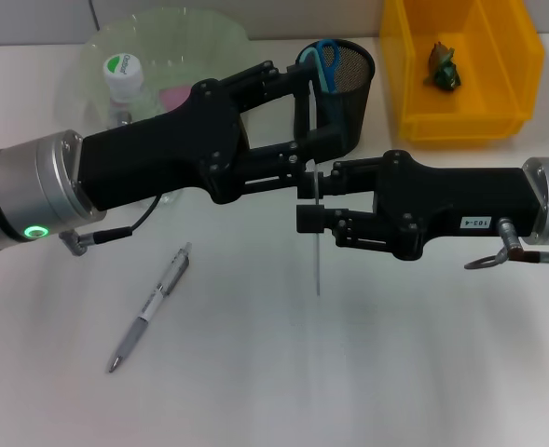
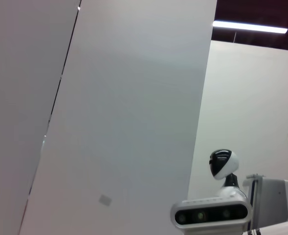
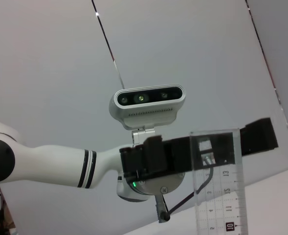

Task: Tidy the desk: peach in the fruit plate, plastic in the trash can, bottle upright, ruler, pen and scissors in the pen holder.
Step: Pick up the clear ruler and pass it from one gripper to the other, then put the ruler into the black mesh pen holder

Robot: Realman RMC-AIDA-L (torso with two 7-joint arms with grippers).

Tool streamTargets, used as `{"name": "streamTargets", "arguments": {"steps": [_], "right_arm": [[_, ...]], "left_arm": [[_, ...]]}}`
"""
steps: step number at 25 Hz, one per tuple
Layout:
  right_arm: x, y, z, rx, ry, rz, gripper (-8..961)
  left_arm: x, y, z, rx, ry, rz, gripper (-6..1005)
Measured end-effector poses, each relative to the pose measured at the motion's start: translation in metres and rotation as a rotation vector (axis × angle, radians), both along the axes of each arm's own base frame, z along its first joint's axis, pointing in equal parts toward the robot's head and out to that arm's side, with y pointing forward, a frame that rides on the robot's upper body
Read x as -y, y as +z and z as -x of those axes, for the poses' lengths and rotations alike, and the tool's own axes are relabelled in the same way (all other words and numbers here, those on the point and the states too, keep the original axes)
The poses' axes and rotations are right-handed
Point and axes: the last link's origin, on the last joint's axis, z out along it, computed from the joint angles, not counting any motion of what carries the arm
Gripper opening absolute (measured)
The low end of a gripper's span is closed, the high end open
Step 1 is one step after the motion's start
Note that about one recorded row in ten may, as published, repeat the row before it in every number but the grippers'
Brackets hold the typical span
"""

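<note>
At frame centre, the left gripper (image 1: 308, 130) and right gripper (image 1: 313, 197) meet over the white tabletop (image 1: 349, 372), only the right with jaws closed on a clear ruler (image 1: 317, 247) held edge-on. The pen (image 1: 150, 308) lies lower left. Blue scissors (image 1: 328, 61) stand in the mesh pen holder (image 1: 356, 84), upper centre; a capped bottle (image 1: 125, 82) stands upper left, a yellow bin (image 1: 460, 112) upper right.

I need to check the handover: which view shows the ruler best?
The right wrist view: the clear ruler fills the foreground, its scale readable, with the left claw behind it. The head view shows it only edge-on, between both claws. The left wrist view misses it.
</note>
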Motion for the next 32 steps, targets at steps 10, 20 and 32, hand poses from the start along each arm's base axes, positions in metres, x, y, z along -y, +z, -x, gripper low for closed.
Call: {"name": "streamTargets", "arguments": {"steps": [10, 20, 32], "right_arm": [[0.003, 0.006, -0.007, -0.026, -0.032, -0.031, 396], [-0.002, 0.026, -0.026, -0.043, -0.114, -0.161, 396], [-0.038, 0.055, -0.031, -0.001, -0.22, -0.365, 395]], "left_arm": [[0.003, 0.004, 0.005, 0.027, 0.007, -0.041, 841], [0.021, 0.004, 0.019, -0.002, -0.046, -0.078, 838], [0.032, -0.006, 0.031, -0.105, -0.089, -0.039, 835]]}}
